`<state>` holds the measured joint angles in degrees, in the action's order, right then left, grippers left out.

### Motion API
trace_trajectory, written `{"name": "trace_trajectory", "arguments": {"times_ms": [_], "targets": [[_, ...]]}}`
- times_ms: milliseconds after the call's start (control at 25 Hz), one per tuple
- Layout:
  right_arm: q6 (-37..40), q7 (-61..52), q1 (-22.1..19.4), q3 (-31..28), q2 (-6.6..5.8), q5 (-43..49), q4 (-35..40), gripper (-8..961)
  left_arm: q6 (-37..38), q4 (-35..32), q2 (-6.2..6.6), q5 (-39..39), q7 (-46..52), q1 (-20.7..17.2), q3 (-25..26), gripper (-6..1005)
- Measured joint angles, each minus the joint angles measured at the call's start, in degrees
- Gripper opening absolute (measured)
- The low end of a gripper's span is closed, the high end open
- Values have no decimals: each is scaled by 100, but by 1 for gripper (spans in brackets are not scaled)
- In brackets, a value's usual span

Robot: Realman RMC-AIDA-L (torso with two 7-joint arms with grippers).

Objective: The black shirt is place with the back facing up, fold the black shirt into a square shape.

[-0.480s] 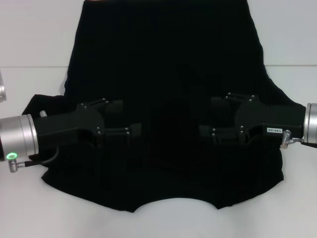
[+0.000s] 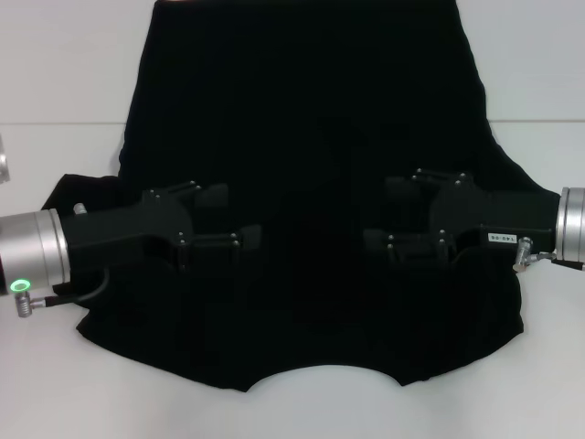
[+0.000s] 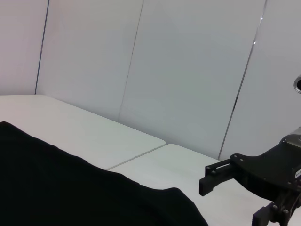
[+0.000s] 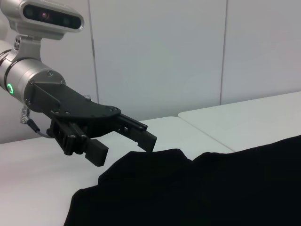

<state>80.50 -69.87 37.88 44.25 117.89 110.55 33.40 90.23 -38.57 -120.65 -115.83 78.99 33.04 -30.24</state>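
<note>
Shirt [image 2: 311,137] lies flat beneath both grippers: left gripper [image 2: 239,218] and right gripper [image 2: 382,215], fingers spread wide, holding nothing.

Both arms reach inward from the two sides, almost level, facing each other. The left gripper [image 2: 239,219] has its fingers spread apart. The right gripper [image 2: 379,215] also has its fingers parted, well apart from the left one.
</note>
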Motion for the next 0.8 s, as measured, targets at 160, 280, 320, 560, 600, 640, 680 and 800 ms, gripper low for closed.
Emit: {"name": "trace_trajectory", "arguments": {"times_ms": [160,280,320,560,600,640,680,800], "targets": [[0,0,7,-11,-1,-3,0,898,-30,-26,3,0,33,-12,4,934],[-21,-8,9,-46,0,-23,0,898,-77,-6,2,21,179,-3,112,935],[-40,-16,9,-47,15,-28,0,898,-87,6,0,34,246,5,174,935],[-184,-53,49,-44,131,-34,0,898,-269,-109,65,58,1458,35,351,935],[-193,-61,54,-43,144,-34,0,898,-281,-178,93,7,1740,35,351,935],[-195,-67,62,-42,154,-34,-6,898,-318,-292,113,-67,2032,16,365,935],[-195,-77,74,-39,159,-34,-19,898,-351,-384,122,-128,2216,-3,375,935],[-207,-123,122,-29,163,-34,-64,898,-675,-820,158,-633,3041,-67,391,935]]}}
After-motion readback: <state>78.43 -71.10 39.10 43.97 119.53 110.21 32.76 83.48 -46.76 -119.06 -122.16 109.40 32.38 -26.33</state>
